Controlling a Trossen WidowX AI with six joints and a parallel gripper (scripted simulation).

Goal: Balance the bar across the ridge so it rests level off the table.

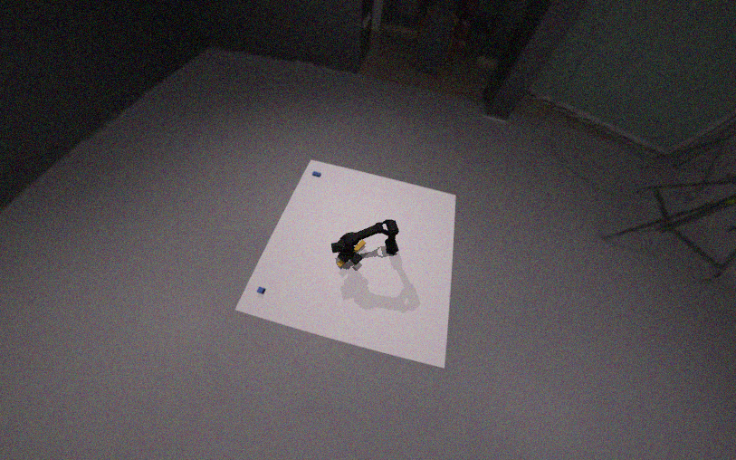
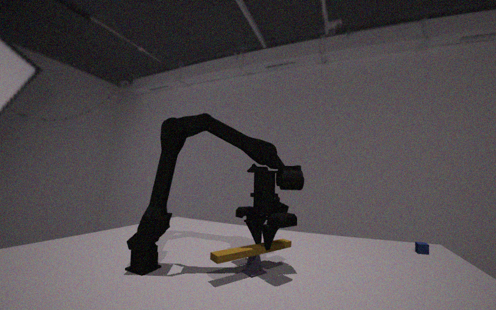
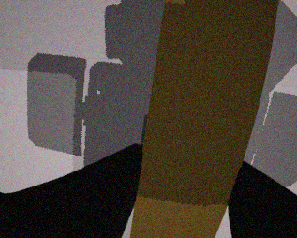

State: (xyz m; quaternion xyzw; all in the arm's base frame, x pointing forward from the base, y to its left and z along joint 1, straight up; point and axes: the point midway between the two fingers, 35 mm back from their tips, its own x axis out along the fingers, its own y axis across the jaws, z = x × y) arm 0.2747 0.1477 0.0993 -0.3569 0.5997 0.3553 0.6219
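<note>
The gripper (image 1: pixel 349 256) (image 2: pixel 264 246) (image 3: pixel 186 164) points down over the yellow bar (image 1: pixel 360 245) (image 2: pixel 234 253) (image 3: pixel 200 103), its jaws clamped on the bar. In the exterior view the fingertips come down onto the bar somewhat to the right of its middle, so the longer stretch runs out to the left and near, and the shorter one to the right and far. In the wrist view the bar passes between the two dark fingers, one on its left side and one on its right, and runs on beyond them at the far side of that view.

The bar lies over the ridge (image 2: pixel 254 266), a small purplish-grey stand on the white table (image 1: pixel 410 331) (image 2: pixel 88 287). Both ends of the bar are up off the table, with shadows spread below. Its underside meets or nearly meets the top of the ridge; contact cannot be told for certain. Whether the bar is truly level cannot be told from this angle either.

The arm (image 1: pixel 368 230) (image 2: pixel 222 130) arches over from its base at the left in the exterior view. One blue block (image 1: pixel 316 173) stands near the table's far left corner in the top view, another blue block (image 1: pixel 261 290) near its near left corner. A single blue block (image 2: pixel 421 248) shows at the right in the exterior view.
</note>
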